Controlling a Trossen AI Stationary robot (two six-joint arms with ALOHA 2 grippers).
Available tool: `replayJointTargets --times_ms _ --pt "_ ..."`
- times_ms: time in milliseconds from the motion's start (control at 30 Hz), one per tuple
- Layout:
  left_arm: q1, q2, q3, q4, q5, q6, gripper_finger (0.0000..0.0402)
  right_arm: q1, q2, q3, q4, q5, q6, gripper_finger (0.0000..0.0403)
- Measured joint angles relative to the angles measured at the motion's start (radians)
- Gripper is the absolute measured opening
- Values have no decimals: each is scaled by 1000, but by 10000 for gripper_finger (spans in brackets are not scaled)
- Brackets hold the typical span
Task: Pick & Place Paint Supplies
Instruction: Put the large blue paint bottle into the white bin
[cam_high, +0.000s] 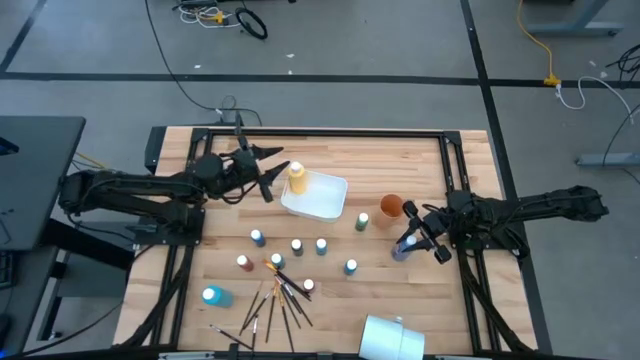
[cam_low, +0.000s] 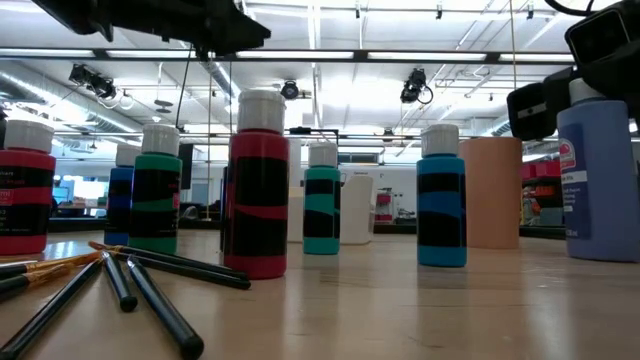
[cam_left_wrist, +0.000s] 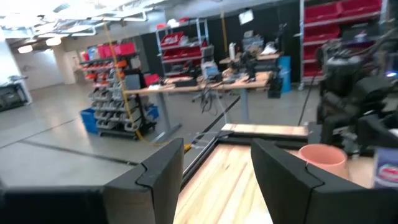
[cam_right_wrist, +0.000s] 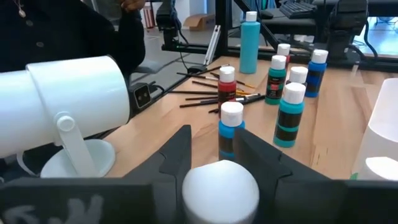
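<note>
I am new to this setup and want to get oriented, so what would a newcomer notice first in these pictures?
A loose cluster of small white-capped paint bottles stands mid-table on the light wooden table, with thin dark-tipped wooden brushes scattered nearer the front edge. The right gripper closes on a pale purple-blue bottle beside an orange cup. The left gripper hangs open by a yellow bottle at the white rectangular tray.

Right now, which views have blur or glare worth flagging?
Left wrist view: whole picture is soft, and the peach-coloured cup has smeared edges. Low view: bright ceiling lights flare behind the white-capped red paint bottle, and the near dark-tipped wooden brushes are out of focus. High view is evenly lit.
</note>
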Motion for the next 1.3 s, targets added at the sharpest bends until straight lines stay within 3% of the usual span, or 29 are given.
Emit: replayJointTargets --times_ms 133,267,400,567,667,733,867,1300 --pt "0 -72 0 -32 22 0 199 0 2 -5 82 -2 32 104" --pt "0 -152 0 -98 31 -1 199 0 1 -4 274 -3 79 108" --pt "0 -214 0 -158 32 -3 199 0 1 -4 481 12 28 107" --pt "0 -253 0 -215 32 -4 199 1 1 -1 719 254 -104 105" --pt "0 -256 0 -239 32 -5 199 1 29 19 754 376 -163 105" --pt "0 -256 0 -253 32 5 199 1 60 51 741 397 -168 105" --pt "0 -256 0 -256 30 37 199 1 165 170 756 414 -167 105" --pt "0 -255 0 -255 28 40 199 -8 736 637 579 727 -165 105"
